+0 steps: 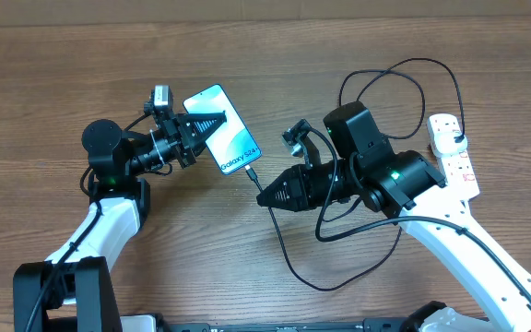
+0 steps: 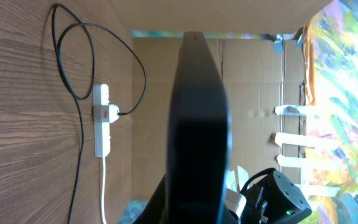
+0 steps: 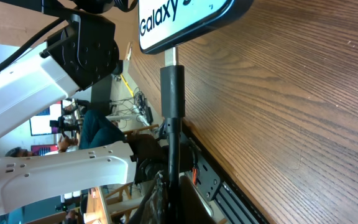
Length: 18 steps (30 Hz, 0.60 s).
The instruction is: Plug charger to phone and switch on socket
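Now your right tool (image 1: 265, 195) pinches the charger (image 1: 253, 174), its tip right at the bottom end of the phone (image 1: 238, 148). Your left tool (image 1: 219, 121) squeezes the phone, up-left of the tip. Push along the phone's length.

phone (image 3: 188, 18) cropped by top edge in rt wrist cam (just "Galaxy" readable), charger (image 3: 172, 93) below it, seated or not? can't tell

**Surroundings of the Work Surface**

A wood-grain table (image 1: 413, 37) is seen, closed off at its far edge by a cardboard wall (image 2: 253, 81). A brightly painted sheet (image 2: 347, 93) is hung beside the cardboard. A black rail (image 3: 229, 193) is fixed along the near table edge. Beyond it, a blurred figure in dark teal (image 3: 95, 127) is glimpsed.
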Available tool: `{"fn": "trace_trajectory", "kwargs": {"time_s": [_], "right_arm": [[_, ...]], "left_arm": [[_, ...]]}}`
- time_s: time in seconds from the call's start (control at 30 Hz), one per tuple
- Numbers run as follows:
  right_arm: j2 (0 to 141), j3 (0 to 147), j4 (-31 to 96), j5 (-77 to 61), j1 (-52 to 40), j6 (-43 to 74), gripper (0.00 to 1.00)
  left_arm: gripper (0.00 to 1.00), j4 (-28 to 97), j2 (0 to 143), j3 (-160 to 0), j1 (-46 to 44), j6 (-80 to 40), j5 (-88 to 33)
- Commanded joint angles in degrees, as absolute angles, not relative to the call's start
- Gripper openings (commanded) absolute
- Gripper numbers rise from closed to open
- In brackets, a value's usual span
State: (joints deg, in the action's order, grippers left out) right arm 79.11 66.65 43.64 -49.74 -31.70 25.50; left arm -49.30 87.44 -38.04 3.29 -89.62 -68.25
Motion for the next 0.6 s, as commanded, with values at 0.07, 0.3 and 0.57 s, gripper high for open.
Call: {"fn": "trace_trajectory", "kwargs": {"time_s": [0.07, 0.3, 0.57], "right_arm": [[80.3, 67.7, 43.2, -50.6, -33.2, 25.7, 0.04], [80.5, 67.7, 42.9, -48.9, -33.3, 25.5, 0.04], [80.5, 67.7, 43.2, -46.2, -33.3, 25.3, 0.04]], "left_arm": [[0.04, -50.0, 87.0, -39.5, 3.0, -90.4, -68.0], [0.04, -50.0, 87.0, -39.5, 3.0, -90.4, -70.3], [0.04, -49.9, 87.0, -39.5, 3.0, -88.2, -72.4]]}}
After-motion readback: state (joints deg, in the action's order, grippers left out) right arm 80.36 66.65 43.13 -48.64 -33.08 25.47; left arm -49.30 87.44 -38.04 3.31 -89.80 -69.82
